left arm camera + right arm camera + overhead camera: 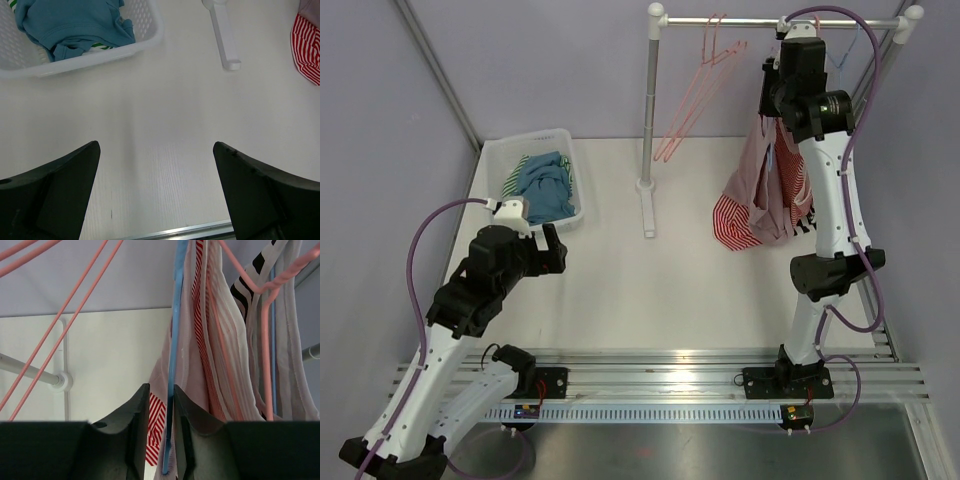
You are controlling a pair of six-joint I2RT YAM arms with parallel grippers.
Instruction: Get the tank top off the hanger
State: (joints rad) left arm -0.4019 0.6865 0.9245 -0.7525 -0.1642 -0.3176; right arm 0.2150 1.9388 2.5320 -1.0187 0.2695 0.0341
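1. Tank top (192, 355) hangs from a blue hanger (174, 340) on the rail (760, 20), at the far right of the table (650, 290). It is pink with red stripes and droops down to the table.
2. Other clothes hang right beside it, so they are all bunched up. Which cloth belongs to which hanger is hard to tell.
3. Right gripper (161, 387) is lifted high, up by the rail. I think it is there because the hanger must be held so the top can slide off.
4. Its 2 fingers are close together, 1 on each side of the blue hanger. I cannot tell if they squeeze it yet.
5. The tank top is touching the hanger, just right of the fingers.
6. Left gripper (155, 144) is wide open and holds nothing. It hangs well above the table near the white basket (90, 60), well apart from the tank top. It looks like it is waiting.
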